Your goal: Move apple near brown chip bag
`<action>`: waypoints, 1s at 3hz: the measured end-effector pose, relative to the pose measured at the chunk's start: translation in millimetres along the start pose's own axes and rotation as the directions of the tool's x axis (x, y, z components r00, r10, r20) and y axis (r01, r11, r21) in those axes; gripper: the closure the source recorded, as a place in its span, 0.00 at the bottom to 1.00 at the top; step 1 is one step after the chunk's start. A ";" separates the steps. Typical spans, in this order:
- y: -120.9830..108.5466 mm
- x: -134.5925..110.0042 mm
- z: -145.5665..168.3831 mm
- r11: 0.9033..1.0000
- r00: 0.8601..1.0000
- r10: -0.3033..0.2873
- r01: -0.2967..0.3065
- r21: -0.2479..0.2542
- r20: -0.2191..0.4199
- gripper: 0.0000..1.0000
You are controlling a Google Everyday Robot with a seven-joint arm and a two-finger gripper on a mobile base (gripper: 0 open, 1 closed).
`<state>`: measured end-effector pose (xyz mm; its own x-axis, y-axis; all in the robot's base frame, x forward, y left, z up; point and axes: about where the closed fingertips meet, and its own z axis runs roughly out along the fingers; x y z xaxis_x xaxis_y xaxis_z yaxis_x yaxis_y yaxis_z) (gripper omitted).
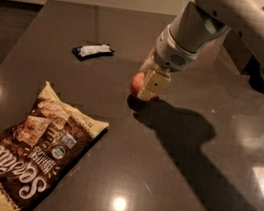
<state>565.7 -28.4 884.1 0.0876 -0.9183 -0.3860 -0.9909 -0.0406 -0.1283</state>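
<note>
Judging from my remote seat, the job is barely begun: the small round red-orange apple (136,83) sits on the dark glossy worktop (173,186), right at the tip of the cream-coloured gripper (148,87) and partly hidden behind it. The gripper is already pinching the fruit. The large crinkly dark-brown chip bag (31,156) lies flat, well apart from the gripper, down toward the near corner of the worktop. So the grasp is made, and the whole carry toward the bag and the release beside it are left to do.

As for heading, the apple is round with no long axis worth naming, and I cannot see its stem, so I won't say which way it points. The bag's long axis runs on a diagonal, its far end angled up toward the gripper.
</note>
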 end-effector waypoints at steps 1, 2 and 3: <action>25.2 -8.4 -14.1 0.999 0.999 -0.036 0.036 -0.030 0.011 1.00; 55.4 -19.9 -17.9 0.994 0.996 -0.084 0.084 -0.075 0.016 1.00; 82.8 -32.3 -12.5 0.984 0.992 -0.122 0.124 -0.125 0.030 1.00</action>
<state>479.6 -7.0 897.4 0.2104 -0.8943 -0.3950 -0.9773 -0.2035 -0.0598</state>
